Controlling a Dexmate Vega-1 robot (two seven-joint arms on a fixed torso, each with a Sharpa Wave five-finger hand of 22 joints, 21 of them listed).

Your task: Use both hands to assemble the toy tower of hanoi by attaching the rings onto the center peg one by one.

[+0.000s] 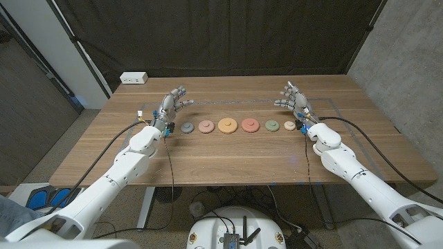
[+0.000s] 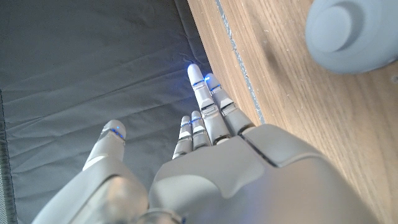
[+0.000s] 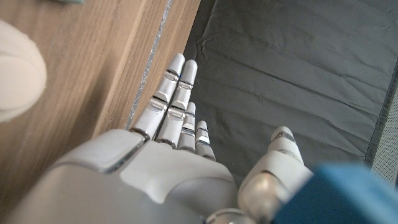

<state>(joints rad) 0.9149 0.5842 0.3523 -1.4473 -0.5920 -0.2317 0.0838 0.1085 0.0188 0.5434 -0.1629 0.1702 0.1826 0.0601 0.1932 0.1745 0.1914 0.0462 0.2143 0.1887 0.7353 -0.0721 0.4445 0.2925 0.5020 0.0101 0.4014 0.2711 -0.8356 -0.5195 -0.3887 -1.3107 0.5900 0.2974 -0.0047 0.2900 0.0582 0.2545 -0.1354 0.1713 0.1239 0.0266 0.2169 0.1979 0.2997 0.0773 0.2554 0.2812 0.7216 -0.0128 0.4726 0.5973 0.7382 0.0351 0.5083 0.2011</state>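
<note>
Head view: six rings lay in a row on the wooden table (image 1: pixel 228 155), from the grey-blue ring (image 1: pixel 187 127) to the cream ring (image 1: pixel 289 125). The left hand (image 1: pixel 174 103) and right hand (image 1: pixel 293 97) flanked the row, fingers spread, holding nothing.

Left wrist view: the left hand's fingers (image 2: pixel 205 102) were extended, with the grey-blue ring (image 2: pixel 351 34) close beside the hand.

Right wrist view: the right hand's fingers (image 3: pixel 171 93) were extended, with the cream ring (image 3: pixel 18 78) nearby.
</note>
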